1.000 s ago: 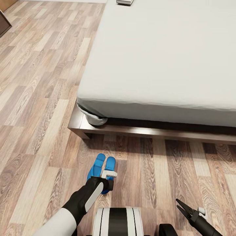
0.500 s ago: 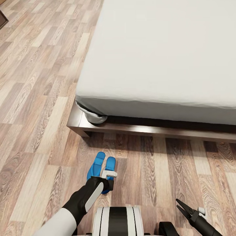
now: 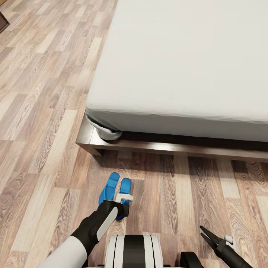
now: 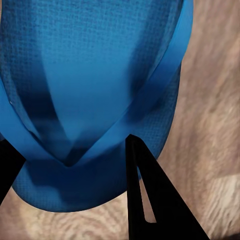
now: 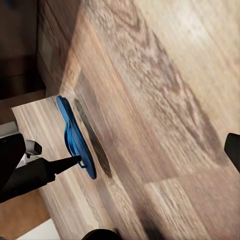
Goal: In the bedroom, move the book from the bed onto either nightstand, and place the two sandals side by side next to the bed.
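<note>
Two bright blue sandals (image 3: 111, 187) lie side by side on the wood floor, just in front of the near left corner of the bed (image 3: 186, 74). My left gripper (image 3: 122, 204) hangs over their near ends, pointing down. Up close, my left gripper (image 4: 65, 142) is open, with dark fingers (image 4: 150, 195) set on either side of one sandal (image 4: 95, 75) near its toe strap. Contact cannot be told. My right gripper (image 3: 207, 233) stands open and empty, low at the right. The sandals (image 5: 75, 137) appear edge-on from that side. The book and nightstand are out of view.
The bed's dark wooden frame (image 3: 89, 139) juts out at floor level beyond the mattress corner. A dark furniture corner (image 3: 2, 21) shows at the far left. Wood-plank floor (image 3: 41, 111) runs along the bed's left side and in front of it.
The camera tilted down during the first half second, so the book at the bed's far edge left the picture. Neither arm nor sandals have moved.
</note>
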Robot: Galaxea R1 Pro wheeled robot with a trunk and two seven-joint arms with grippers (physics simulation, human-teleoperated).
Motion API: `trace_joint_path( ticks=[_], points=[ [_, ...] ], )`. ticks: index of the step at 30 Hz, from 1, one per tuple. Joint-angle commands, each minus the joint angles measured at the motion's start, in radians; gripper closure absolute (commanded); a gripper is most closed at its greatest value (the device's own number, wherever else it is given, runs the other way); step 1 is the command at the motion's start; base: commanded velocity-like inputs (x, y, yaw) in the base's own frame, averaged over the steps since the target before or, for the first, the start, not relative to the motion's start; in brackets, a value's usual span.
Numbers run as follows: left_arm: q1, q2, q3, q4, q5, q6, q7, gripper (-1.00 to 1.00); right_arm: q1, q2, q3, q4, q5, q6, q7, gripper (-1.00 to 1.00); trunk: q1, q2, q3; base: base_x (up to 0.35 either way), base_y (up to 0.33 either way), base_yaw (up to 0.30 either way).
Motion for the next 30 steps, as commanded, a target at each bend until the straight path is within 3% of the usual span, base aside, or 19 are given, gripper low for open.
trace_joint_path(
  ticks=[1,3,30],
  points=[
    [-0.001,0.000,-0.003,-0.001,0.009,0.003,0.012,1.00,-0.001,-0.001,0.007,0.000,-0.010,0.011,0.003,-1.00,0.000,0.000,-0.004,0.000,0.000,0.000],
    [-0.001,0.001,-0.003,-0.001,0.009,0.003,0.012,1.00,-0.001,-0.001,0.007,0.000,-0.010,0.011,0.003,-1.00,0.001,-0.001,-0.012,0.000,0.000,0.000],
    [-0.001,0.002,-0.003,-0.002,0.002,0.003,0.012,1.00,-0.001,0.000,0.007,0.000,-0.010,0.011,0.003,-1.00,0.001,-0.001,-0.012,0.000,0.000,0.000]
  ],
)
